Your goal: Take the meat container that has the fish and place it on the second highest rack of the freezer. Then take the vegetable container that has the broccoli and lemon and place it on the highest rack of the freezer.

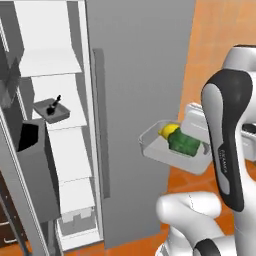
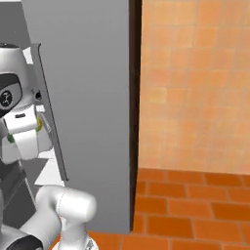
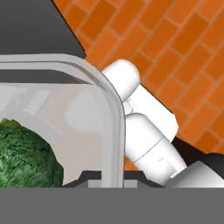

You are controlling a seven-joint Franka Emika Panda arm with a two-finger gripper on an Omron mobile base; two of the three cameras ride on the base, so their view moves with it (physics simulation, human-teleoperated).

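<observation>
The vegetable container [image 1: 159, 146], a clear tray, hangs in the air in front of the grey freezer door [image 1: 140, 100]. It holds the yellow lemon [image 1: 168, 130] and the green broccoli [image 1: 184, 144]. My gripper [image 3: 111, 178] is shut on its rim at the near end, mostly hidden behind my forearm in the left base view. The hand view looks into the tray [image 3: 114, 118], with the broccoli [image 3: 26, 155] at lower left. The freezer [image 1: 55, 60] stands open at the left. The meat container [image 1: 56, 114] with the fish [image 1: 52, 107] rests on the second white shelf from the top.
The shut door with its long bar handle [image 1: 100, 125] stands behind the held tray, to the right of the shelves. A dark bin [image 1: 30, 135] hangs on the left inner side. Orange brick floor [image 2: 195, 210] and tiled wall [image 2: 195, 83] lie to the right.
</observation>
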